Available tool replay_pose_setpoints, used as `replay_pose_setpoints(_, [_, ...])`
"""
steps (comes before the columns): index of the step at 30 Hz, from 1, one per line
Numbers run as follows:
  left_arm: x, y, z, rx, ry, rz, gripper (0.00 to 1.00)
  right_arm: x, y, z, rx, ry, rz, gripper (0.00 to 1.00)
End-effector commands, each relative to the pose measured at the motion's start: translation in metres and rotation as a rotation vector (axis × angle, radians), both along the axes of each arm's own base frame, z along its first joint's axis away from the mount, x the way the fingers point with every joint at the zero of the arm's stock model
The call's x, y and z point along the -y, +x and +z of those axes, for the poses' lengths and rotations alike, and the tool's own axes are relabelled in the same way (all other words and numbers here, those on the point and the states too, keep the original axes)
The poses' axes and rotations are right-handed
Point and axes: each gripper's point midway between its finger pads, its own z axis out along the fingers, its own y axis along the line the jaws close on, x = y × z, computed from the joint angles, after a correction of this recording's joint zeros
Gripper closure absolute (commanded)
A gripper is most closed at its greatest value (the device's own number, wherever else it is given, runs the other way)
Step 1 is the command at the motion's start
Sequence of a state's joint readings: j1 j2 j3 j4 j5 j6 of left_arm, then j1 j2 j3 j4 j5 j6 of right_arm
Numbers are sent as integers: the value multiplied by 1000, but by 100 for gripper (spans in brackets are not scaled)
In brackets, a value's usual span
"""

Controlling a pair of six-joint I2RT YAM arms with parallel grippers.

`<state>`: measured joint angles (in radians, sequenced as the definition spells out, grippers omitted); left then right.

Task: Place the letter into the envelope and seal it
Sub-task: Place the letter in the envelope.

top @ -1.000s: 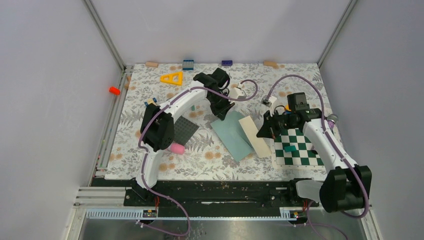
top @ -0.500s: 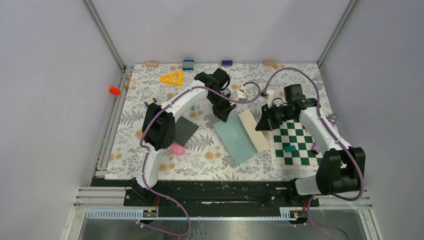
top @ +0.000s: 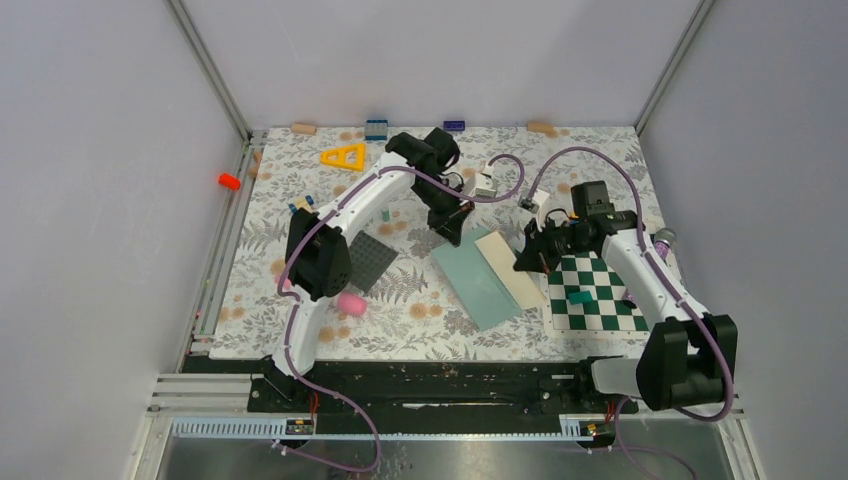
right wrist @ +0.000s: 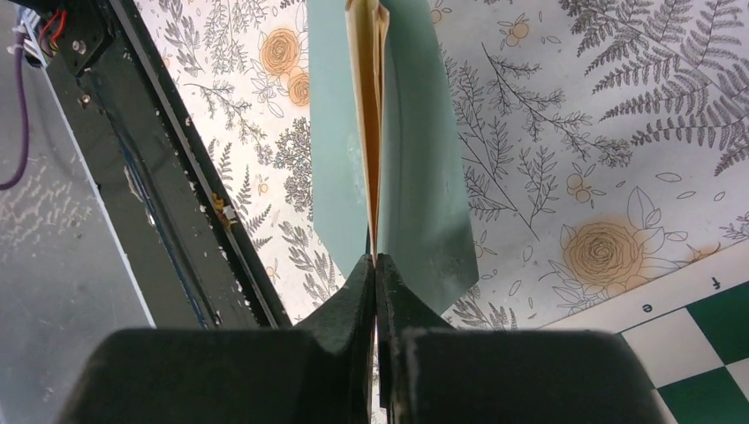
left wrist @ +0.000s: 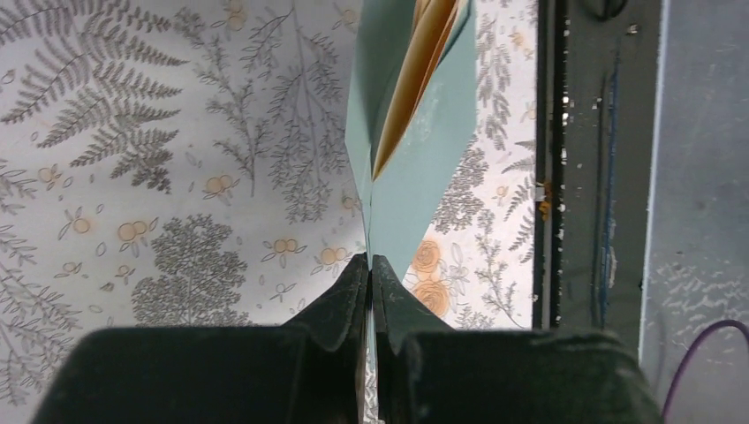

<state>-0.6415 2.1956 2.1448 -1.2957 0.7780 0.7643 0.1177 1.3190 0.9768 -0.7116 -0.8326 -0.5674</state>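
The envelope [top: 478,283] lies near the middle of the floral-patterned worktop [top: 300,180], between the two arms and set at a slant. It is a flat, muted teal-grey rectangle of paper. Along its right long side a cream strip of the letter [top: 507,263] sticks out, and the letter's far edge reaches almost to the green-and-white chessboard mat [top: 595,300]. The left gripper [top: 452,232] sits at the envelope's far corner. In the left wrist view its fingers are pressed together on a thin teal edge of paper, and beyond them the envelope gapes open, with cream sheets showing between its two teal layers. The right gripper [top: 527,262] is at the letter's outer edge. Its own camera shows the fingers pinched tight on the cream paper, which stands edge-on with teal envelope paper on either side of it.
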Motion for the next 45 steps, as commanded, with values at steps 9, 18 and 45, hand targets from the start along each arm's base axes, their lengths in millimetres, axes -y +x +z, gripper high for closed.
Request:
replay_pose_setpoints(9, [7,-37,41,-108,-155,-114,98,-15,-5,44,229,138,79,100])
replay_pose_setpoints(18, [1,-49,54,-106,-189,-149,99,-14,-15,38,244,169,91,100])
replay_pose_setpoints(45, [-2,-55,60,-127,-191,-161,100,-8,-32,26,516,142,272,100])
